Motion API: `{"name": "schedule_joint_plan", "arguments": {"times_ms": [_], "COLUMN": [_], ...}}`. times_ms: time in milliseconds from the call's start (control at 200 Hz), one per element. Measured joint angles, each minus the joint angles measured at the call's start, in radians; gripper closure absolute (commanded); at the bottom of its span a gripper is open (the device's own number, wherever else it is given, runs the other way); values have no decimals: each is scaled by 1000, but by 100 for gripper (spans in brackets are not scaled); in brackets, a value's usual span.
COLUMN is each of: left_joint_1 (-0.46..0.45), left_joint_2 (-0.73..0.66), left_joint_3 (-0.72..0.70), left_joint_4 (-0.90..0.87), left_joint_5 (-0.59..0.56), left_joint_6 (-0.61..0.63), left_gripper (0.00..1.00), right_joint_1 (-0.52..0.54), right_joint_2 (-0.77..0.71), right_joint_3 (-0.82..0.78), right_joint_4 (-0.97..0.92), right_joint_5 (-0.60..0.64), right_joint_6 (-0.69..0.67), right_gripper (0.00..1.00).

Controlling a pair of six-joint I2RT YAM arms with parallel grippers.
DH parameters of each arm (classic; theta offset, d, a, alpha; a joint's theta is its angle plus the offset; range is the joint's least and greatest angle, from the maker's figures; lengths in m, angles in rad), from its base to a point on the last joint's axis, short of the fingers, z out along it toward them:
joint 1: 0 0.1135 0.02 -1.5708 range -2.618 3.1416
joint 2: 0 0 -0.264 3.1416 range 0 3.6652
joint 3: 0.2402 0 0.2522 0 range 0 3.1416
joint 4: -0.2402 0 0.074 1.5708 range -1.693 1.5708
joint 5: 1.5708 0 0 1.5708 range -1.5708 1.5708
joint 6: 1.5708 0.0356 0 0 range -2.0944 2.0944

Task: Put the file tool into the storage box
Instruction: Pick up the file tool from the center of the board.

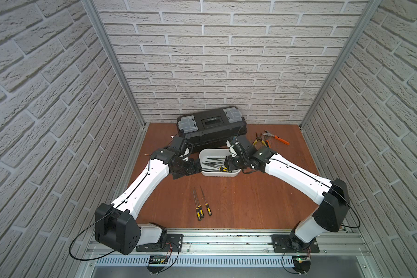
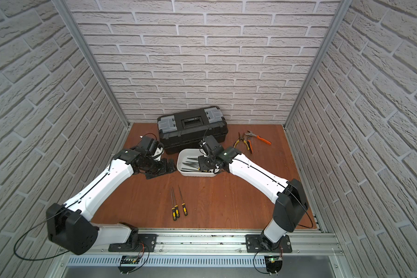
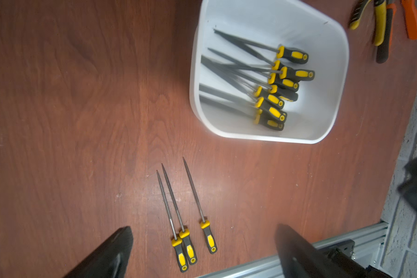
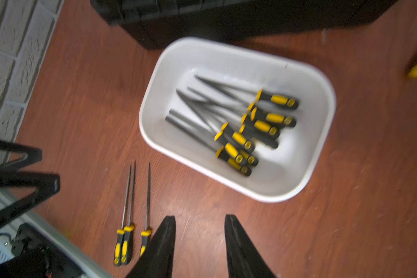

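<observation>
My right gripper [image 4: 199, 217] hangs empty, jaws apart, over the storage box [image 4: 306, 154], so I judge one placement finished; next, grip one of the three files [image 4: 124, 245] lying near that box.

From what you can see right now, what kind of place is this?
Probably a mock workshop built as a robot test cell: brick-pattern panels in an aluminium frame, a black toolbox and pliers on the wooden table, files in a white storage box.
</observation>
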Motion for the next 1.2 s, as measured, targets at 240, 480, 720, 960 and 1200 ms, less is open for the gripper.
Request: {"name": "schedule_joint_plan", "arguments": {"times_ms": [240, 480, 720, 960, 1200], "left_joint_1": [67, 203, 291, 309, 312], "left_joint_2": [-50, -172, -262, -318, -309], "left_joint_3": [-185, -303, -325, -341, -333], "left_joint_4": [100, 113, 89, 59, 38], "left_joint_5": [74, 145, 173, 180, 181], "left_joint_6": [-53, -80, -84, -84, -74], "left_gripper": [2, 2, 2, 2, 2], "right_joint_1": [231, 346, 401, 407, 407], "right_joint_2": [6, 93, 230, 300, 371], "right_joint_3": [-179, -177, -110, -8, 58], "right_joint_4": [5, 12, -3, -28, -69], "right_joint_5": [24, 40, 35, 32, 21], "right_joint_6": [211, 298, 319, 302, 282], "right_gripper": [59, 54, 54, 56, 57]}}
